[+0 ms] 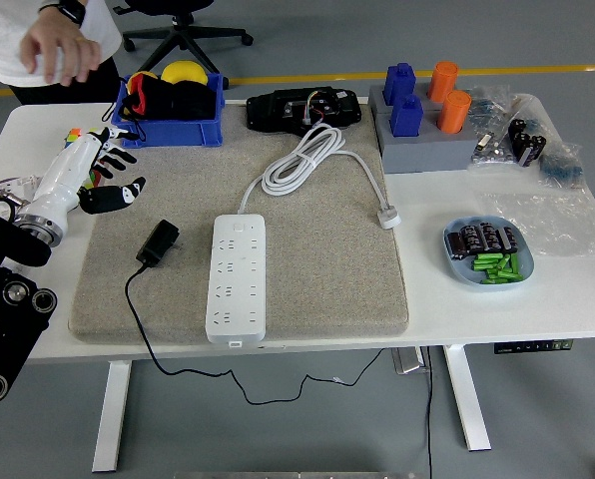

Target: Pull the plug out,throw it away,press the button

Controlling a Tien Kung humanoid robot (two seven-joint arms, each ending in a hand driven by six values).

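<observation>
The white power strip (237,277) lies lengthwise on the grey mat (317,269), with nothing plugged in. Its white cable (299,160) coils at the mat's back and ends in a white plug (387,216). The black plug (159,242) lies loose on the mat left of the strip, its black cord trailing off the front edge. My left hand (103,175), white with black fingers, hovers over the mat's left edge with fingers spread, holding nothing. My right arm is out of view. A person's hand (60,48) is raised at the top left.
A blue bin (168,128) with a yellow ball stands at the back left. A black device (302,108), blue and orange blocks on a grey base (422,140), a blue dish (485,251) of parts and plastic bags (537,150) stand to the right. A white socket (13,200) lies left.
</observation>
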